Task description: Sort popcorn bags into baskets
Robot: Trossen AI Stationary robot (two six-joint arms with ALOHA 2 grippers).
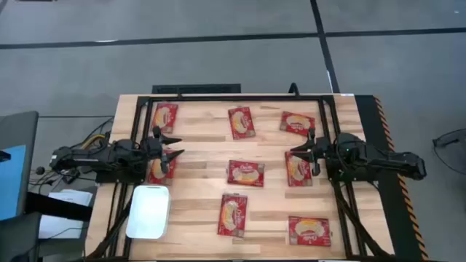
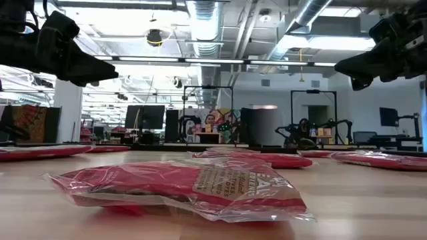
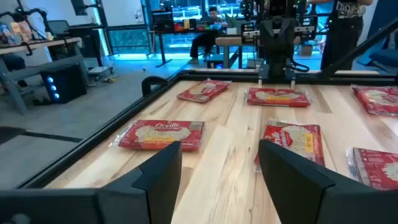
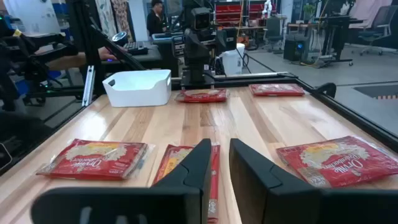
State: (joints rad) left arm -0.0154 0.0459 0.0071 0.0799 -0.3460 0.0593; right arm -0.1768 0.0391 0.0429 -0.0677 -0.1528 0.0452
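Several red popcorn bags lie flat on the wooden table, among them one at the middle [image 1: 245,172], one at the far left [image 1: 165,116] and one near the front edge [image 1: 233,214] [image 2: 180,187]. The white basket [image 1: 148,211] [image 4: 138,87] stands at the near left. My left gripper [image 1: 173,145] [image 3: 217,168] hovers open over the table's left side, just above and beside a bag [image 1: 161,167]. My right gripper [image 1: 297,151] [image 4: 217,163] hovers over the right side above another bag [image 1: 299,169], its fingers a narrow gap apart and holding nothing.
A black frame [image 1: 240,98] runs round the table top, and each arm's base stands at a side edge. More bags lie at the far right [image 1: 297,122] and near right [image 1: 309,231]. Bare wood shows between the bags. A person [image 3: 214,18] sits beyond the table.
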